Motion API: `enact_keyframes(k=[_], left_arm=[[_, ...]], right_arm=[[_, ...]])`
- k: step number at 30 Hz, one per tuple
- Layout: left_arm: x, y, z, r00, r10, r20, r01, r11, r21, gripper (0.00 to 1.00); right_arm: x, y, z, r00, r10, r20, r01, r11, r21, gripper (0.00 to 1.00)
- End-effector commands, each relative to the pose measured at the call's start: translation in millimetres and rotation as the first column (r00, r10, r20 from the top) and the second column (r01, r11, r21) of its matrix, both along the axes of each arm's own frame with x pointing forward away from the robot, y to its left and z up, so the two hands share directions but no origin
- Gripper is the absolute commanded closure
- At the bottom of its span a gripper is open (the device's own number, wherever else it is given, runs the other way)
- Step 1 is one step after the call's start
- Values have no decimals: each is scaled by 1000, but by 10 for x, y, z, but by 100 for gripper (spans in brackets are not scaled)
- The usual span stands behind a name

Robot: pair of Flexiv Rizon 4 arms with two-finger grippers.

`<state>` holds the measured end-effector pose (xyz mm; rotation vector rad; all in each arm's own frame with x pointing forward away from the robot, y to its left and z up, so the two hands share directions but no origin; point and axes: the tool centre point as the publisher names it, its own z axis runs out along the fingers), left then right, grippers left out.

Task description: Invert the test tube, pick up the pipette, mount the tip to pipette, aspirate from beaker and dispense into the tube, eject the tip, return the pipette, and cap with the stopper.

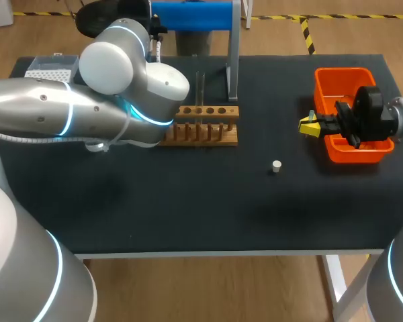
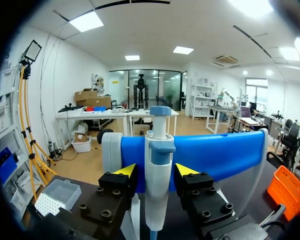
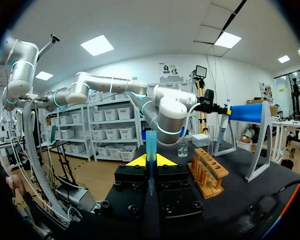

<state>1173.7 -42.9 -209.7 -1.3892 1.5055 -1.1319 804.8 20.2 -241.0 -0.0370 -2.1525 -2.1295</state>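
Observation:
In the left wrist view, the white pipette [image 2: 159, 180] with a blue top hangs on the blue stand bar [image 2: 225, 155]. My left gripper [image 2: 156, 172] is open around it, its fingers close on either side of the body. My right gripper [image 1: 310, 125] is shut on a blue pipette tip [image 3: 150, 142], which stands upright between its yellow tips beside the orange bin [image 1: 342, 80]. The glass test tube [image 1: 200, 87] stands in the wooden rack [image 1: 205, 125]. A small white stopper [image 1: 276, 166] lies on the table. A beaker [image 3: 182, 148] stands to the left of the rack. My left arm hides the pipette in the head view.
A clear tip box [image 1: 52, 67] sits at the back left corner. The stand's grey upright [image 1: 233, 60] rises just behind the rack. My left arm's bulky elbow [image 1: 121, 74] hangs over the table's left half.

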Motion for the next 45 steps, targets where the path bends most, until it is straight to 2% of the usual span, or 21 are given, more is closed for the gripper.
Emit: enact_keyframes(k=[1, 7, 8, 10, 11, 12, 13, 18, 27, 33, 37, 41, 45], left_arm=[[47, -22, -54, 1000, 5, 6, -5, 1000, -3, 56], [51, -26, -63, 1000, 5, 5, -5, 1000, -7, 57], [51, -27, -64, 1000, 6, 5, -6, 1000, -7, 60], [51, -26, -66, 1000, 7, 5, -7, 1000, -8, 71], [51, -26, -66, 1000, 8, 5, -7, 1000, -8, 80], [50, -25, -66, 1000, 9, 5, -9, 1000, -9, 98], [48, -22, -65, 1000, 10, 6, -10, 1000, -10, 100], [27, -13, 0, 1000, 15, 15, -15, 1000, -9, 100], [24, 26, 327, 998, 19, 67, -21, 1000, 19, 100], [-37, 8, 442, 997, -4, 78, 2, 1000, 20, 100], [-129, -22, 525, 994, -78, 74, 78, 997, -4, 100], [-251, -59, 657, 974, -212, 84, 216, 976, -33, 100], [-395, -109, 780, 944, -319, 78, 321, 947, -8, 100]], right_arm=[[-9, -13, 3, 1000, 1, 1, -1, 1000, -1, 100], [-9, -13, 3, 1000, 1, 1, -1, 1000, -1, 100], [-9, -13, 3, 1000, 1, 1, -1, 1000, -1, 100], [-9, -13, 3, 1000, 1, 1, -1, 1000, -1, 100], [-9, -13, 3, 1000, 1, 1, -1, 1000, -1, 100], [-9, -13, 3, 1000, 1, 1, -1, 1000, -1, 100], [-9, -13, 3, 1000, 1, 1, -1, 1000, -1, 100], [-9, -13, 3, 1000, 1, 1, -1, 1000, -1, 100], [-9, -13, 3, 1000, 1, 1, -1, 1000, -1, 100], [-9, -13, 3, 1000, 1, 1, -1, 1000, -1, 100], [-9, -13, 3, 1000, 1, 1, -1, 1000, -1, 100], [-9, -13, 3, 1000, 1, 1, -1, 1000, -1, 100], [-9, -13, 3, 1000, 1, 1, -1, 1000, -1, 100]])
